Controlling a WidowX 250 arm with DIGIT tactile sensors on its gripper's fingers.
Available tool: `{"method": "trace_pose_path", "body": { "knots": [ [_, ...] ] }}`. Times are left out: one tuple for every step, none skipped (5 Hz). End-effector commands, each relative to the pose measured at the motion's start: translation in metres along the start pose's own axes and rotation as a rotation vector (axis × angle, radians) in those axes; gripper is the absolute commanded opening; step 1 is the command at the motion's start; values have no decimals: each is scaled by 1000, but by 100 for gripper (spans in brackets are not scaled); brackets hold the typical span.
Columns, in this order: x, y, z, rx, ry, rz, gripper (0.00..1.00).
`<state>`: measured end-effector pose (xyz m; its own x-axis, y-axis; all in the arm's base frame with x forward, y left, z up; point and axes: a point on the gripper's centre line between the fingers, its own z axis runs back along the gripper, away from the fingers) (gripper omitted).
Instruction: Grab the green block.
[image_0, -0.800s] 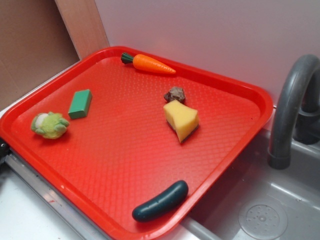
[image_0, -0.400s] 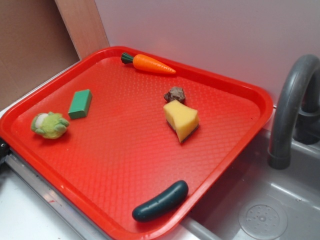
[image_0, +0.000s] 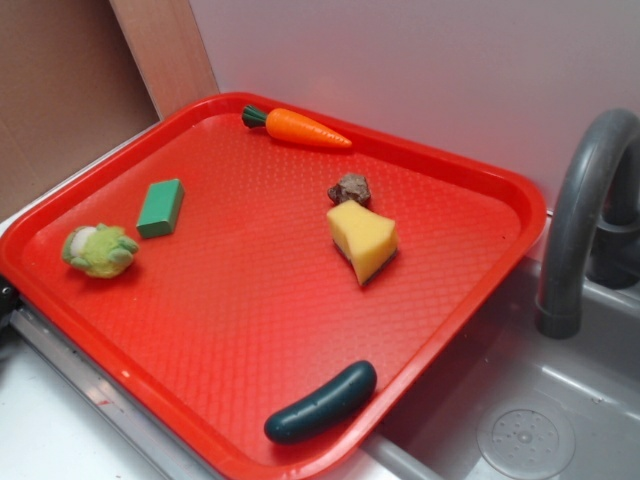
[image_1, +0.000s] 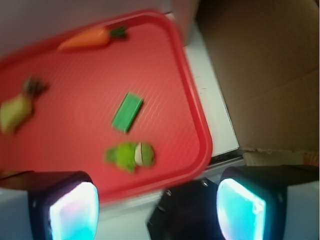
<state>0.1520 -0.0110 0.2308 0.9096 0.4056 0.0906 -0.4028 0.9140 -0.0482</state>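
Observation:
The green block (image_0: 160, 208) lies flat on the red tray (image_0: 250, 330), in its left part. In the wrist view the green block (image_1: 127, 112) sits mid-frame, well beyond my gripper (image_1: 157, 210). The gripper is open and empty, with its two glowing pads (image_1: 75, 212) at the bottom corners of that view, above the tray's near edge. The gripper does not show in the exterior view.
A fuzzy yellow-green plush toy (image_0: 98, 249) lies just beside the block. An orange carrot (image_0: 297, 127), a yellow sponge, a small brown lump (image_0: 350, 188) and a dark green cucumber (image_0: 320, 402) share the tray. A grey faucet (image_0: 580, 220) and sink stand at the right.

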Motion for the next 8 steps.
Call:
{"method": "trace_pose_path", "body": {
  "knots": [
    [34,-19,-47,-4,-27,277,100],
    [27,-39,-79,0,-24,223,100],
    [20,-52,-113,6,10,200,100],
    [16,-63,-135,27,25,195,100],
    [22,-67,-164,19,98,259,100],
    [21,-65,-188,29,141,304,100],
    [19,-61,-216,26,208,329,100],
    [14,-58,-229,61,202,315,100]
  ]
}}
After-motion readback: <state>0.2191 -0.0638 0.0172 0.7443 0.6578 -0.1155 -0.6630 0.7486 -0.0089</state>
